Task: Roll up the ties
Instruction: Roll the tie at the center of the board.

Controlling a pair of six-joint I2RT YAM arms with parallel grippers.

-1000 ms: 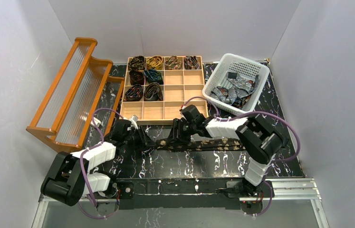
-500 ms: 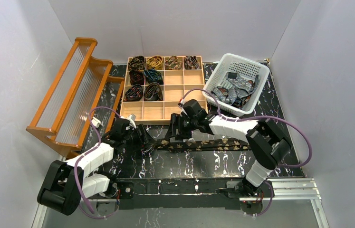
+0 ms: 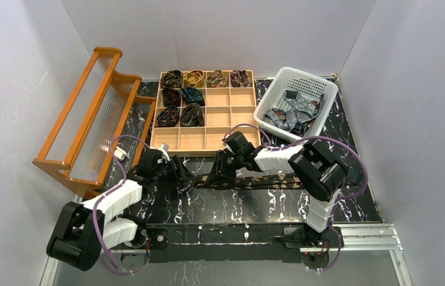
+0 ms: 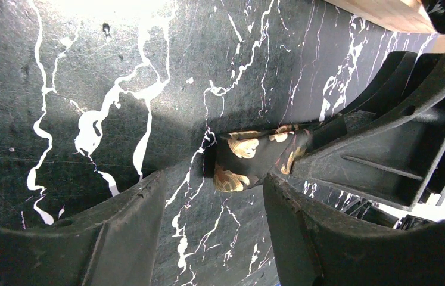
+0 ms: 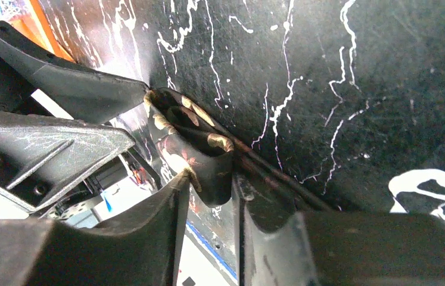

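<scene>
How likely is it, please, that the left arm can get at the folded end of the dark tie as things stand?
Probably yes: the left gripper stands open with the folded end of the dark tie just ahead of its fingers on the table. The right gripper, pinching that fold, crowds it.

Dark brown tie (image 4: 249, 158), gold motifs; black table (image 4: 59, 71) veined white.

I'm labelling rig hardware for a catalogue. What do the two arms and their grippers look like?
Both the left arm and right arm have white link shells between bulky black joints, with a purple cable looping alongside each. The left gripper and right gripper have matte black, wedge-shaped, ribbed fingers.
</scene>
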